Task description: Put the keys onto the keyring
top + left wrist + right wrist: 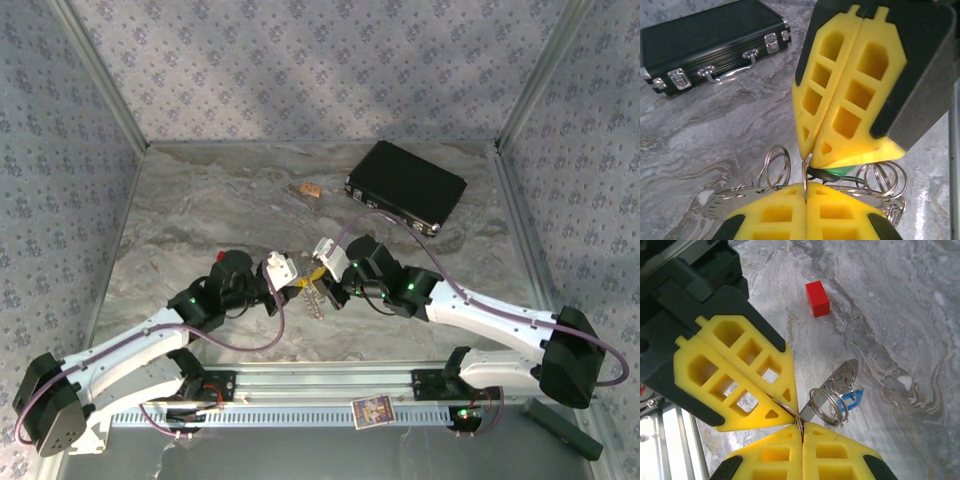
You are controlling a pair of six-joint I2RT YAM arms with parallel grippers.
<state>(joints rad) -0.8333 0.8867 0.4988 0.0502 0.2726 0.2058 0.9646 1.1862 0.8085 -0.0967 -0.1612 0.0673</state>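
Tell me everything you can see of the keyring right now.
The keyring is a silvery metal bunch of thin wire loops, with a flat toothed strip among them. It is held over the marble table; whether it touches I cannot tell. Both claws are shut on one thin loop: the left claw from one side, the right claw opposite. A blue key head and a green key head show among the loops.

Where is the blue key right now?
In the right wrist view the blue key sits among the wire loops of the keyring, just right of where the two sets of yellow jaws meet, above the marble table.
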